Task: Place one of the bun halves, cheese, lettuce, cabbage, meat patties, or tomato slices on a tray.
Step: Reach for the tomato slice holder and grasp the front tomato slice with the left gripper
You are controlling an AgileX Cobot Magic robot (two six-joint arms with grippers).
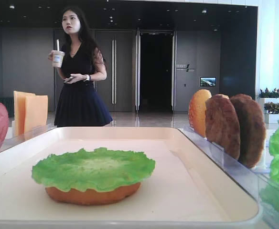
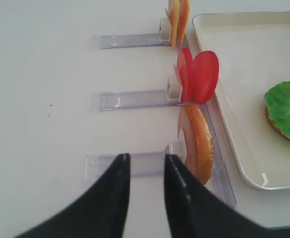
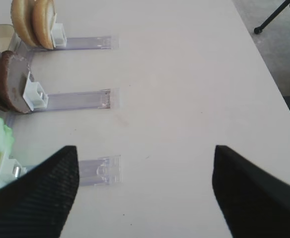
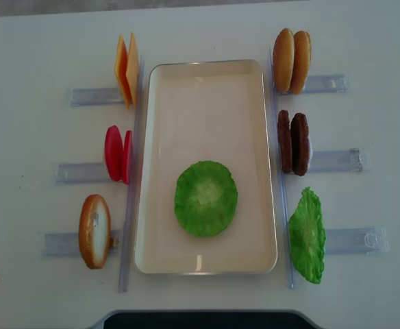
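Observation:
On the cream tray (image 4: 207, 96) a green lettuce (image 4: 205, 198) lies on a flat bun half (image 1: 91, 194). Left of the tray, cheese (image 4: 126, 68), tomato slices (image 4: 118, 153) and a bun half (image 4: 94, 231) stand on edge in clear holders. To its right stand two bun halves (image 4: 291, 60), the meat patties (image 4: 293, 142) and a second lettuce (image 4: 306, 235). My left gripper (image 2: 146, 163) hangs over the holder rail beside the left bun half (image 2: 199, 144), fully open and holding nothing. My right gripper (image 3: 145, 148) is wide open over bare table, right of the holders.
Clear plastic holder rails (image 4: 83, 171) stick out from both long sides of the tray. The table's right edge (image 3: 264, 64) shows in the right wrist view, with floor beyond it. A woman (image 1: 77, 71) stands far behind the table.

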